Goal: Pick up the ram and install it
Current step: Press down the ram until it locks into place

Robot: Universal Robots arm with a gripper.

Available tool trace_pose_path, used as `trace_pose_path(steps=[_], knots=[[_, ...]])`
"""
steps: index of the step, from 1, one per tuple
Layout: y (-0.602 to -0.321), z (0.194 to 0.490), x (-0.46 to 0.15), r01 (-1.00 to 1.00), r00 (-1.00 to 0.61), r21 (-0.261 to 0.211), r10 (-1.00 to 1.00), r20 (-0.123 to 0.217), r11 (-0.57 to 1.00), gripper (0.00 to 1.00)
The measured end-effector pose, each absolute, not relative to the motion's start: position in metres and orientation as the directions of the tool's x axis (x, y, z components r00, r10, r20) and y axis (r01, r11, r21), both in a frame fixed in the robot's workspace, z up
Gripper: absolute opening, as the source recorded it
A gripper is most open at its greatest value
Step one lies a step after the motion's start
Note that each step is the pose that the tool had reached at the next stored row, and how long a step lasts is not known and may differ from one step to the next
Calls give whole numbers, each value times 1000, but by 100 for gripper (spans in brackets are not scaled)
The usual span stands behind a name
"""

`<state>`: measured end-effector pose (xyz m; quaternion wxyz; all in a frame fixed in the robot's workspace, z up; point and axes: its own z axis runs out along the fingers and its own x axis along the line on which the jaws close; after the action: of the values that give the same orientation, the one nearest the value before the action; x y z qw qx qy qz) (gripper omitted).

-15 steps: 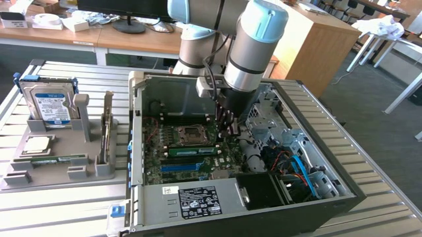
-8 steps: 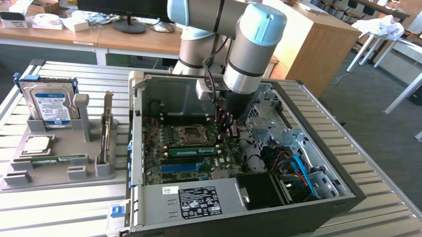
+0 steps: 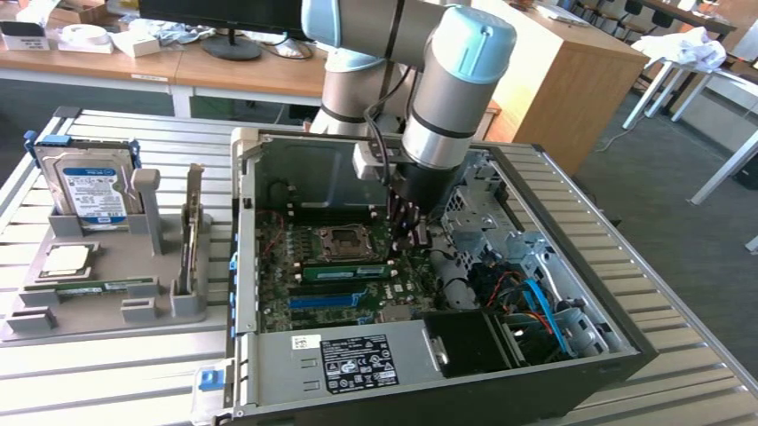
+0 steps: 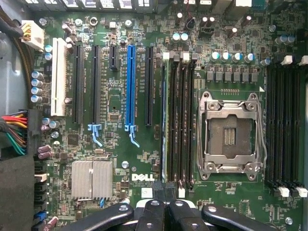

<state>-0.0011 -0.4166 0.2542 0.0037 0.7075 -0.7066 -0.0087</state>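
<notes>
Wrist view: end effector (image 4: 166, 193), fingers (image 4: 153, 211) together on nothing, sits at the slotted ram's (image 4: 164, 120) end edge, empty slots (image 4: 184, 120) alongside.

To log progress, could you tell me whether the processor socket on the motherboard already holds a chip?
No, the processor socket is bare in the wrist view: its contact field shows and no chip sits inside.

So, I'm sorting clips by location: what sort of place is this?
Likely a robotics lab or workshop in an office-style room: a robot arm hangs over an open computer case on a slatted metal table, with desks and a monitor behind.
</notes>
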Motion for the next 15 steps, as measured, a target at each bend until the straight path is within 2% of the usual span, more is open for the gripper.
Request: trace_pose_path(steps=[15], knots=[[-417,251,4,-1000,1,16,-1000,-7,-2,10]])
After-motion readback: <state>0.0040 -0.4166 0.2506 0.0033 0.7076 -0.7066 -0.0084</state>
